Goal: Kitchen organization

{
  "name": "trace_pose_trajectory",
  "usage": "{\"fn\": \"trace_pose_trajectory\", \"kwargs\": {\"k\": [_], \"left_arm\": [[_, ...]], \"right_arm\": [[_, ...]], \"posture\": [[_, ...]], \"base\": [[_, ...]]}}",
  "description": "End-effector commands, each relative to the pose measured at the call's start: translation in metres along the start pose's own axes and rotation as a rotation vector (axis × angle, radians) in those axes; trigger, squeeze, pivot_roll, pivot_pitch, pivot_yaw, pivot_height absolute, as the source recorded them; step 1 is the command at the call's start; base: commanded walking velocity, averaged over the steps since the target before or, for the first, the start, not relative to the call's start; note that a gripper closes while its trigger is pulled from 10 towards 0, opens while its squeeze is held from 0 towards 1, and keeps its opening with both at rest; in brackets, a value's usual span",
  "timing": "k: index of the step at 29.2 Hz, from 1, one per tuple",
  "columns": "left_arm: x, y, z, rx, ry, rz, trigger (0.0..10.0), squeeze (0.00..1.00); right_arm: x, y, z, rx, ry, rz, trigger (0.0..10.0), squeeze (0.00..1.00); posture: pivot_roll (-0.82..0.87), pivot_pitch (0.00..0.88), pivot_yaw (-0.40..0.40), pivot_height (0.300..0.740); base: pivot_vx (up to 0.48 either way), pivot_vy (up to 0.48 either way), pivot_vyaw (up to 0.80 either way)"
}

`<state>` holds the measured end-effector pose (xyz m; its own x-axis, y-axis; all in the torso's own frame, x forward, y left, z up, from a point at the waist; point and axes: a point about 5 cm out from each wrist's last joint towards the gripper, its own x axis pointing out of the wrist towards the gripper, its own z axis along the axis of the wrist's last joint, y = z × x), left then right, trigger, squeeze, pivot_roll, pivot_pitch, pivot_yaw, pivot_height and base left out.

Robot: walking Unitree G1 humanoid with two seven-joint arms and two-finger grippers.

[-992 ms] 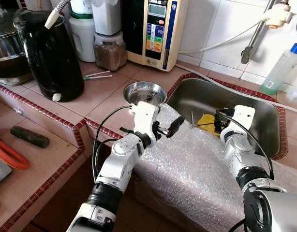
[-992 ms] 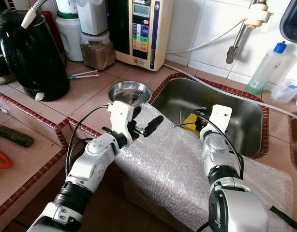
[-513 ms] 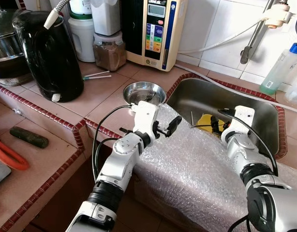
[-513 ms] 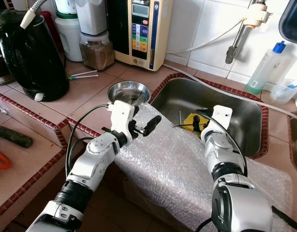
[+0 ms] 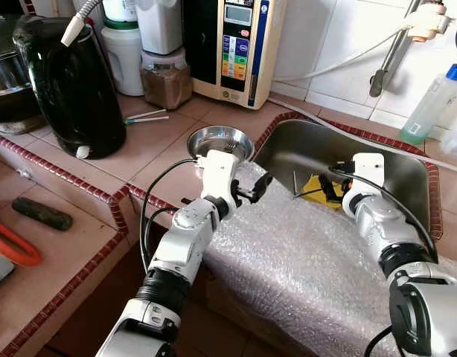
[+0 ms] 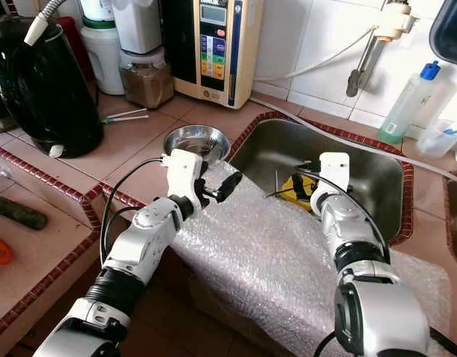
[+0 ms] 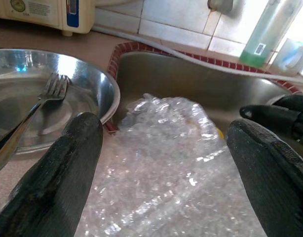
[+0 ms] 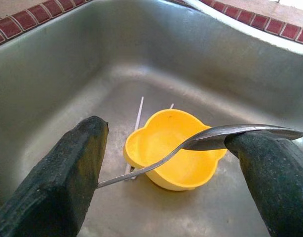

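Right pincer (image 8: 166, 163) hangs over the sink (image 5: 392, 160), its black fingers spread, a steel spoon (image 8: 201, 143) spanning between them; grip judged loose. Below sits a yellow flower-shaped bowl (image 8: 173, 148), empty and glossy. Left pincer (image 7: 166, 168), released, hovers above bubble wrap (image 5: 310, 253) near the steel dish (image 5: 221, 141) holding a fork (image 7: 40, 108) on the worktop (image 5: 161, 149).

A: Back of counter?
B: Black kettle (image 5: 72, 85) on the left, brown jar (image 5: 166, 76) beside a water purifier (image 5: 240, 44).
A: Right side?
B: Soap bottle (image 5: 435, 104) by the wall, faucet pipe (image 5: 396, 46) above. Dark cucumber (image 5: 41, 213) on the lower ledge.
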<state>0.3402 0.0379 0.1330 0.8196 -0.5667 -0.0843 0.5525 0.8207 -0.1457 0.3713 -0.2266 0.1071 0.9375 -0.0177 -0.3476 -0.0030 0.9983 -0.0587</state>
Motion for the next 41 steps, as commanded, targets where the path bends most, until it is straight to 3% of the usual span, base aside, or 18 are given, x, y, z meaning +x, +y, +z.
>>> {"fn": "trace_pose_trajectory", "kwargs": {"k": [1, 4, 5, 6, 7, 8, 16, 17, 23, 24, 25, 27, 33, 35, 36, 37, 39, 41], "left_arm": [[0.003, -0.004, 0.003, 0.009, 0.002, -0.024, 10.0, 0.0], [0.003, -0.006, 0.002, 0.008, 0.011, -0.041, 10.0, 0.0], [0.003, -0.007, 0.001, 0.01, 0.02, -0.05, 10.0, 0.0], [0.003, -0.008, 0.0, 0.01, 0.027, -0.06, 10.0, 0.0], [0.003, -0.008, 0.0, 0.01, 0.027, -0.06, 10.0, 0.0], [0.003, -0.009, 0.0, 0.013, 0.029, -0.07, 10.0, 0.0], [0.004, -0.008, 0.002, 0.017, 0.025, -0.069, 10.0, 0.0], [0.005, -0.007, 0.003, 0.022, 0.017, -0.063, 10.0, 0.0], [0.005, -0.009, 0.002, 0.033, 0.018, -0.065, 10.0, 0.0], [0.005, -0.01, 0.002, 0.035, 0.018, -0.067, 10.0, 0.0], [0.005, -0.01, 0.002, 0.039, 0.016, -0.067, 10.0, 0.0], [0.005, -0.01, 0.002, 0.04, 0.013, -0.065, 10.0, 0.0], [0.005, -0.008, 0.001, 0.045, 0.013, -0.057, 10.0, 0.0], [0.005, -0.008, 0.001, 0.046, 0.015, -0.057, 10.0, 0.0], [0.005, -0.008, 0.001, 0.046, 0.014, -0.058, 10.0, 0.0], [0.005, -0.009, 0.001, 0.048, 0.013, -0.059, 10.0, 0.0], [0.005, -0.009, 0.001, 0.049, 0.012, -0.061, 10.0, 0.0], [0.005, -0.01, 0.0, 0.05, 0.013, -0.062, 10.0, 0.0]], "right_arm": [[-0.008, 0.003, -0.052, -0.075, 0.227, 0.024, 10.0, 0.0], [-0.008, 0.003, -0.051, -0.098, 0.232, 0.056, 10.0, 0.0], [-0.008, 0.007, -0.053, -0.132, 0.248, 0.112, 10.0, 0.42], [-0.009, 0.009, -0.054, -0.154, 0.257, 0.138, 10.0, 0.55], [-0.009, 0.009, -0.054, -0.154, 0.257, 0.138, 10.0, 0.55], [-0.009, 0.006, -0.052, -0.153, 0.253, 0.115, 10.0, 1.0], [-0.009, -0.003, -0.047, -0.194, 0.206, 0.055, 10.0, 1.0], [-0.009, -0.006, -0.044, -0.172, 0.184, 0.031, 10.0, 0.31], [-0.008, 0.002, -0.044, -0.154, 0.161, 0.086, 10.0, 0.35], [-0.006, 0.004, -0.035, -0.055, 0.108, 0.086, 10.0, 0.32], [-0.004, 0.005, -0.022, 0.068, 0.022, 0.093, 10.0, 0.08], [-0.003, 0.005, -0.011, 0.101, -0.049, 0.105, 10.0, 0.0], [-0.003, 0.007, -0.001, 0.065, -0.106, 0.123, 10.0, 0.0], [-0.003, 0.006, -0.007, 0.008, -0.063, 0.119, 10.0, 0.0], [-0.004, 0.006, -0.014, -0.128, -0.007, 0.119, 10.0, 0.0], [-0.005, 0.005, -0.023, -0.405, 0.054, 0.127, 10.0, 0.0], [-0.006, 0.005, -0.025, -0.621, 0.058, 0.143, 10.0, 0.0], [-0.006, 0.003, -0.02, -0.609, 0.022, 0.12, 10.0, 0.0]], "posture": [[0.06, 0.0, -0.014, 0.74], [0.06, 0.0, -0.015, 0.74], [0.06, 0.0, -0.013, 0.74], [0.06, 0.0, -0.013, 0.74], [0.06, 0.0, -0.013, 0.74], [0.06, 0.0, -0.012, 0.74], [0.05, 0.0, -0.005, 0.74], [0.05, 0.0, -0.005, 0.74], [0.05, 0.0, -0.01, 0.74], [0.05, 0.0, -0.01, 0.74], [0.05, 0.0, -0.011, 0.74], [0.05, 0.0, -0.013, 0.74], [0.05, 0.0, -0.014, 0.74], [0.05, 0.0, -0.015, 0.74], [0.05, 0.0, -0.016, 0.74], [0.05, 0.0, -0.015, 0.74], [0.04, 0.0, -0.014, 0.74], [0.04, 0.0, -0.014, 0.74]], "base": [[0.0, 0.0, 0.0], [0.0, 0.0, 0.0], [0.0, 0.0, 0.0], [0.0, 0.0, 0.0], [0.0, 0.0, 0.0], [0.0, 0.0, 0.0], [0.0, 0.0, 0.0], [0.0, 0.0, 0.0], [0.0, 0.0, 0.0], [0.0, 0.0, 0.0], [0.0, 0.0, 0.0], [0.0, 0.0, 0.0], [0.0, 0.0, 0.0], [0.0, 0.0, 0.0], [0.0, 0.0, 0.0], [0.0, 0.0, 0.0], [0.0, 0.0, 0.0], [0.0, 0.0, 0.0]]}}
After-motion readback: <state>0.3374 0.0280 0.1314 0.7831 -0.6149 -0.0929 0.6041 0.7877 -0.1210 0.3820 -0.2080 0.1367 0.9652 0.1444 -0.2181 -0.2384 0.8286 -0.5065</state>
